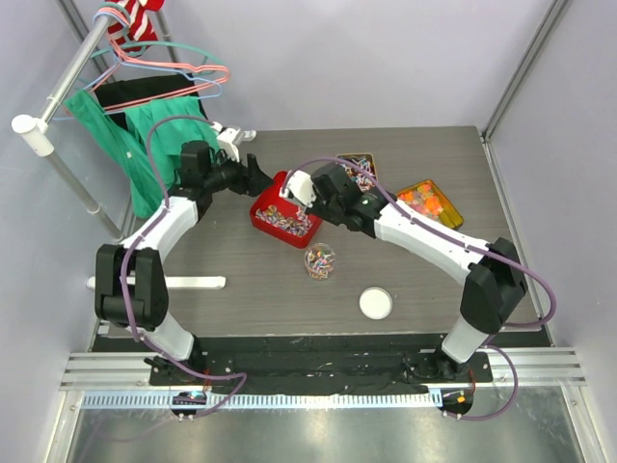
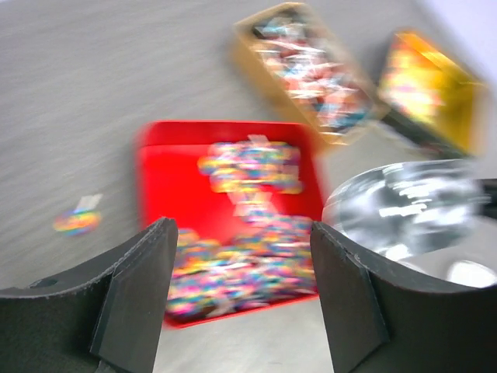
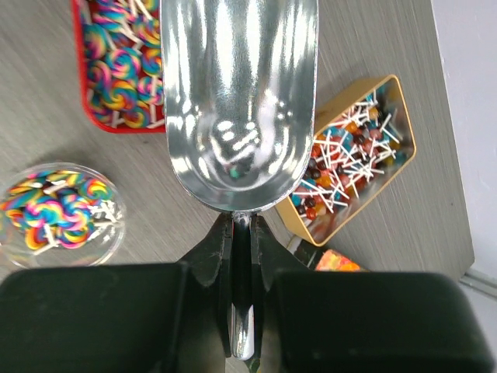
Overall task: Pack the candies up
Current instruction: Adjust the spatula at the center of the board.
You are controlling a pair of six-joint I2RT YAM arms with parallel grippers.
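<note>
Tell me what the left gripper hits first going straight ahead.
Most likely the candies heaped in the red tray, which sits centred ahead of the open left gripper. The wrist view is blurred, so depth is uncertain.

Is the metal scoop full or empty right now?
Empty: the scoop shows only bare shiny metal inside, and the right tool is shut on its handle.

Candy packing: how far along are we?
Partly done: the clear cup holds some candies. In hand: right gripper clamps the scoop, which looks empty, above the red tray; left gripper open, holding nothing. Left: the tray is well stocked, and the white lid lies on the table, off the cup.
</note>
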